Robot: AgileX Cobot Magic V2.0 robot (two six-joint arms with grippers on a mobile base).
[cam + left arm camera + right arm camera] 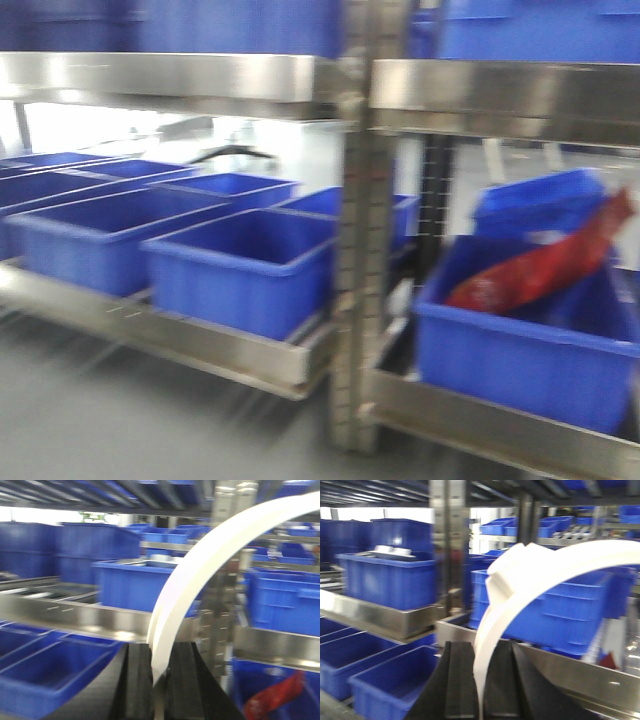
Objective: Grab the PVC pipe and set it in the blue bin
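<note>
Front view is aimed at the rack (355,300) from mid range, slightly downward. Wrist views are pointed forward along left gripper (159,650) and right gripper (480,650), white fingers (200,570) close to lens. Rack and bins (240,265) are shared by all three; red bag (540,265) by front and left.

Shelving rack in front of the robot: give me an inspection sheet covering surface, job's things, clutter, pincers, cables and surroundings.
Surface: steel shelf, rows of open blue bins.
Job's things: red bag in the right-hand bin.
Clutter: nothing seen.
Pincers: left pincer shut; right pincer shut.
Cables: nothing seen.
Surroundings: further racks of bins; grey floor; frames blurred.
</note>
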